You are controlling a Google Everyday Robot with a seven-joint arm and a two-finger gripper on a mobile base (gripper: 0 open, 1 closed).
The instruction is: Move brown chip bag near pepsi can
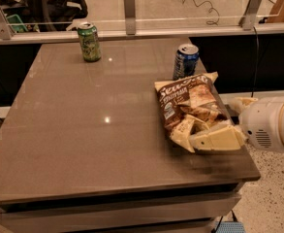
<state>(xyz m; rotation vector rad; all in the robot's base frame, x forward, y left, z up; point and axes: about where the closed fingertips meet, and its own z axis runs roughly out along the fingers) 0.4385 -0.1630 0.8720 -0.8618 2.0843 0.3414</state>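
At the lower right of the frame, near the table's (83,144) front right corner, the robot's cream-coloured pincer (190,139) reaches in from the right edge, its white arm (270,124) behind it. The fingers (219,138) are open at the bottom end of the brown chip bag (187,103). The bag lies slanted at right of centre, lettering facing up and its top edge pointing away. Just beyond that edge stands the upright pepsi can (185,60), so close that contact cannot be judged. Farther off, at upper left, a green can (89,42) stands near the table's far edge, well apart from both.
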